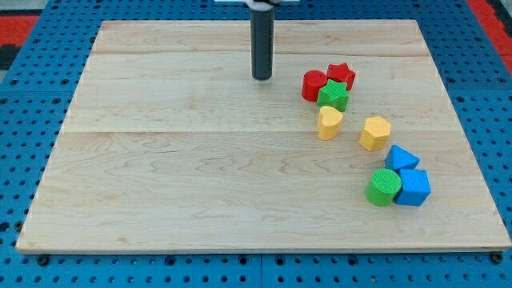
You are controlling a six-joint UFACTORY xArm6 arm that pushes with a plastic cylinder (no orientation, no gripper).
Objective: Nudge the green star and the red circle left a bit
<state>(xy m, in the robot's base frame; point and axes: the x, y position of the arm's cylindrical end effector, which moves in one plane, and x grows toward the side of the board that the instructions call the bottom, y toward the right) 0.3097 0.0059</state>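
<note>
A: Where's my tip (262,77)?
B: Near bench (200,160) top edge, left of the red circle (314,85), apart. No jaws on this tool, bare rod.
A: Green star (334,95)?
B: Touching circle, toward top-right corner.

No text, label, brand, number or sign can be read anywhere in the camera view. The wooden bench (200,160) shows only its grain, the coloured blocks at the right of the frame have plain faces, and the dark rod at the upper middle carries no marking.
</note>
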